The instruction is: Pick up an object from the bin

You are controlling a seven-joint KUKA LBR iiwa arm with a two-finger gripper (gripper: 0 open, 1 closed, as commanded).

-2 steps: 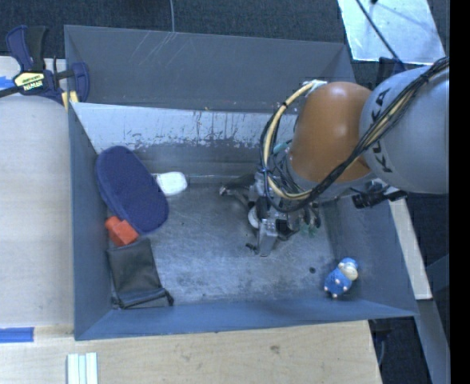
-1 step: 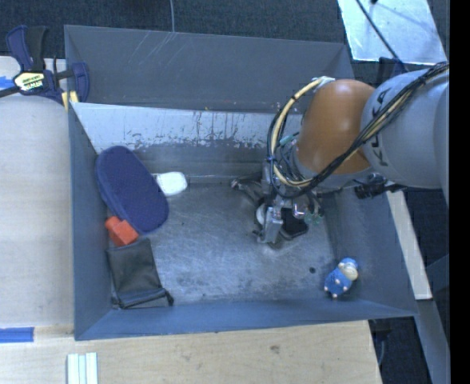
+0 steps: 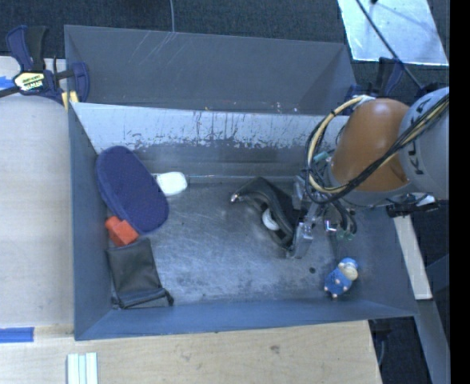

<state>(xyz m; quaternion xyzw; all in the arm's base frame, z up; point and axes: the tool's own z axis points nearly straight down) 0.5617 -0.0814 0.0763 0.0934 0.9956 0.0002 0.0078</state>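
Note:
My gripper is low in the right part of the bin, under the arm's orange cover. It is right against a black curved thing with a white part that lies on the bin floor just to its left. I cannot tell whether it grips this thing. A small blue and yellow toy figure lies to the lower right of the gripper, near the front right corner.
At the left side lie a dark blue oval pad, a small white lump, an orange block and a black flat pouch. Bare bin floor lies between them and the gripper.

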